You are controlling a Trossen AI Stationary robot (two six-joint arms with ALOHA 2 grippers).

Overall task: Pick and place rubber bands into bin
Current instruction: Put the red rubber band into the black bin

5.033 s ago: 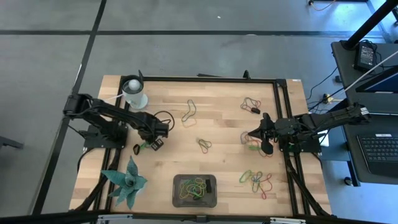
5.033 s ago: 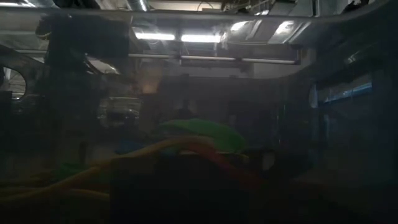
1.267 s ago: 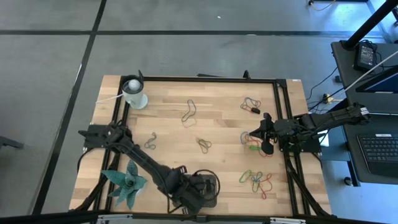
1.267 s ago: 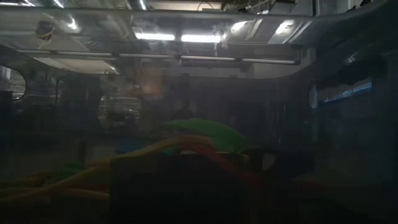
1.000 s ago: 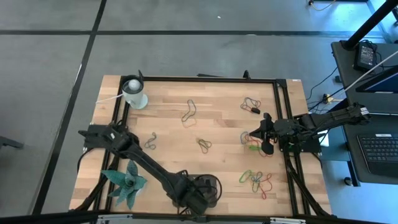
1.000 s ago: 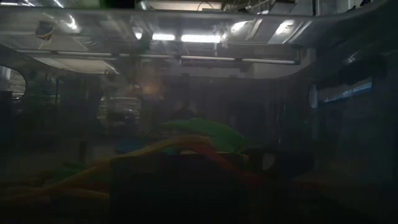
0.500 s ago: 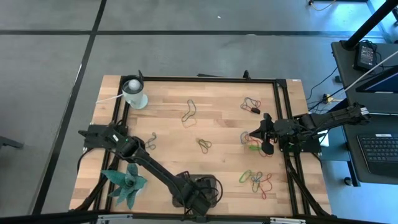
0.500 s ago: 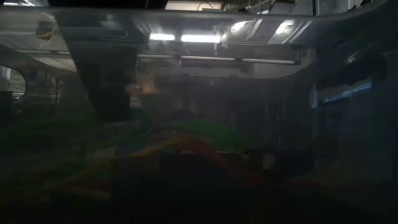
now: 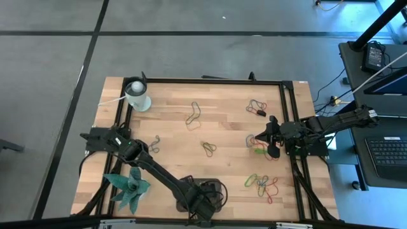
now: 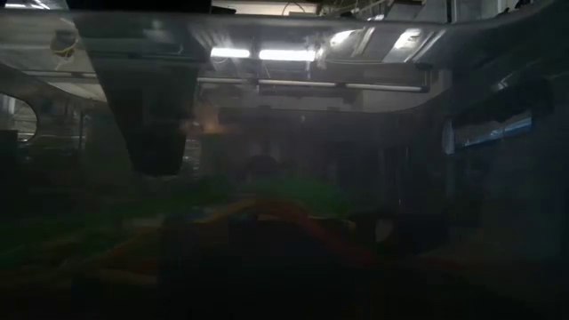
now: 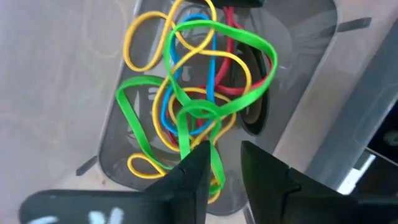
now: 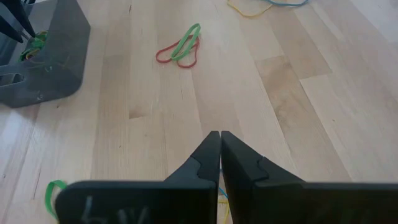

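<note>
Left gripper (image 11: 222, 163) hangs over the bin (image 11: 115, 158) at the table's near edge, its 2 fingers a little apart, with a green band (image 11: 214, 102) just beside them among the rubber bands in the bin. Right gripper (image 12: 220, 140), fingers together, rests above the wood table (image 12: 298, 106) near loose bands (image 12: 181, 53).
</note>
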